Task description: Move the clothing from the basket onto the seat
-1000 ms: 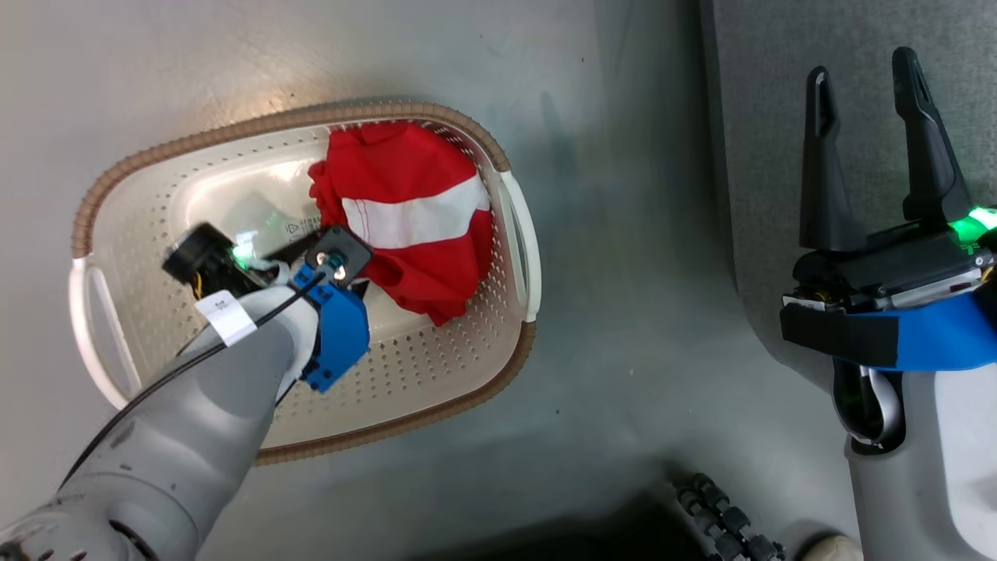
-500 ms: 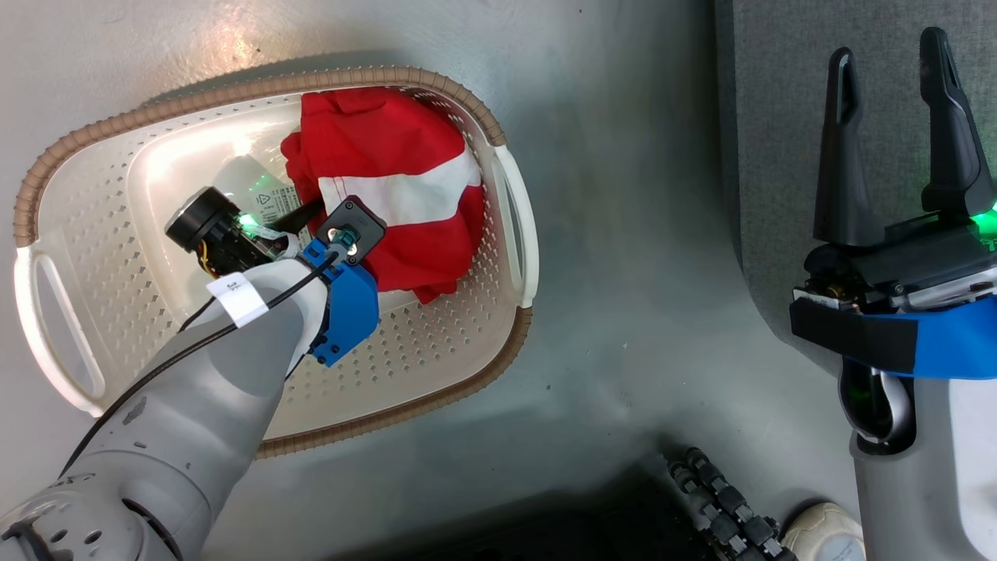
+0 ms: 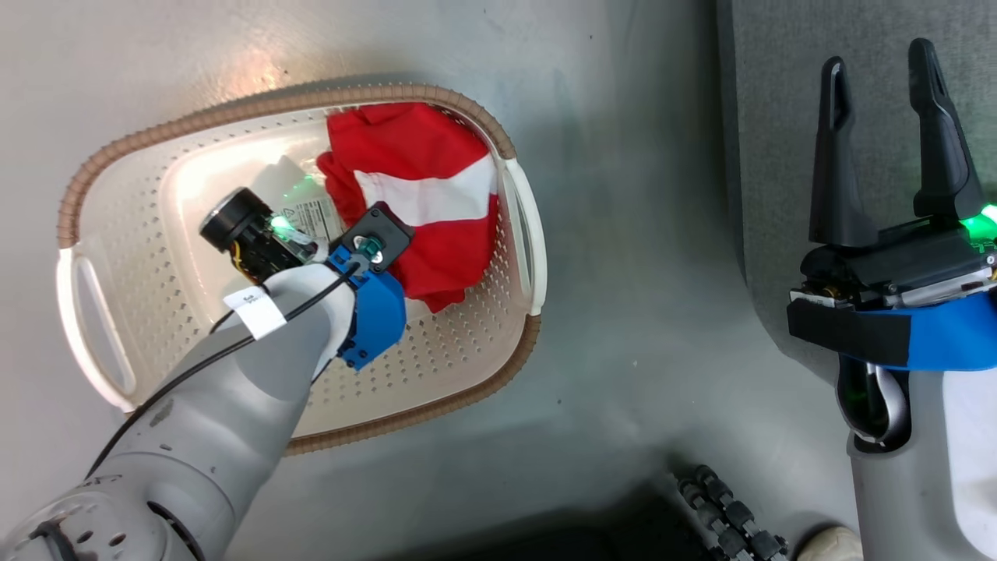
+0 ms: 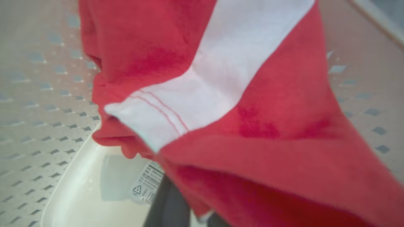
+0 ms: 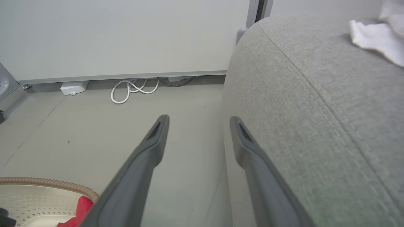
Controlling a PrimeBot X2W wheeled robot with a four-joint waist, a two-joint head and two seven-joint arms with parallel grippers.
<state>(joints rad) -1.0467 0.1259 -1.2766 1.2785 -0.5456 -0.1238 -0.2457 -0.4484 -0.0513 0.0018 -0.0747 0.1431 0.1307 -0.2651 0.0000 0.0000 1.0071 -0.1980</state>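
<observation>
One dark finger (image 4: 166,206) of the left gripper (image 3: 308,241) shows at the bottom of the left wrist view. The rest is tucked under red cloth, and the gripper is shut, pinching the cloth. The cloth is the red clothing (image 4: 284,142) with a wide white band, and it hangs right in front of that camera. In the head view the left arm reaches down into the basket (image 3: 234,113), and the clothing (image 3: 420,195) lies bunched up against the far right side of it. A label sticker (image 3: 308,212) is stuck on the basket's bottom, just beside the clothing. The cream basket with its brown rim sits on the grey floor (image 3: 623,312).

The right gripper (image 3: 878,61) has its two fingers spread wide apart, and nothing is between them. It hangs over the edge of the big grey seat (image 3: 779,117), well apart from the basket. In the right wrist view a white cloth (image 5: 375,34) lies on top of the seat, and a white cable (image 5: 132,91) curls on the floor by the wall.
</observation>
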